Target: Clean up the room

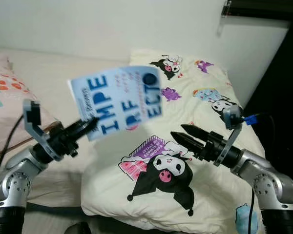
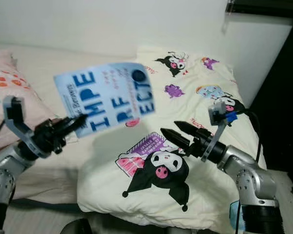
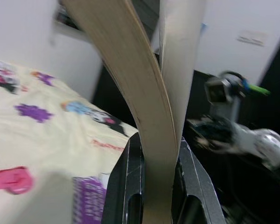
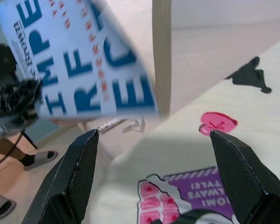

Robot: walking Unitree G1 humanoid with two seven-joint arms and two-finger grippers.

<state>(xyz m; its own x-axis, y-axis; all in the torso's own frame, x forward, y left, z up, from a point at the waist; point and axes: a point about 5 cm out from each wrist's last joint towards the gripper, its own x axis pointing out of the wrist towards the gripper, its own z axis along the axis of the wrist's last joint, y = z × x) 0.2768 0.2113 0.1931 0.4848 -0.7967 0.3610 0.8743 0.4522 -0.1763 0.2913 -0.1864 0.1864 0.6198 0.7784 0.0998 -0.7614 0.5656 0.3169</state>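
Observation:
A light blue paperback book (image 1: 118, 100) with large dark blue letters hangs in the air above the bed, blurred. My left gripper (image 1: 88, 126) is shut on the book's lower corner; in the left wrist view the fanned pages (image 3: 144, 93) sit pinched between its black fingers (image 3: 126, 186). My right gripper (image 1: 184, 134) is open, held low over the cream cartoon-print pillow (image 1: 185, 165), to the right of the book and apart from it. In the right wrist view the book's cover (image 4: 79, 60) sits beyond the spread fingers (image 4: 74, 177).
The cream pillow (image 2: 195, 92) covers the right of the bed. A pink patterned pillow (image 1: 5, 92) lies at the left. A white wall (image 1: 112, 24) runs behind. A dark gap (image 1: 283, 97) lies off the bed's right side. A person's sandalled feet (image 4: 18, 161) stand on the floor.

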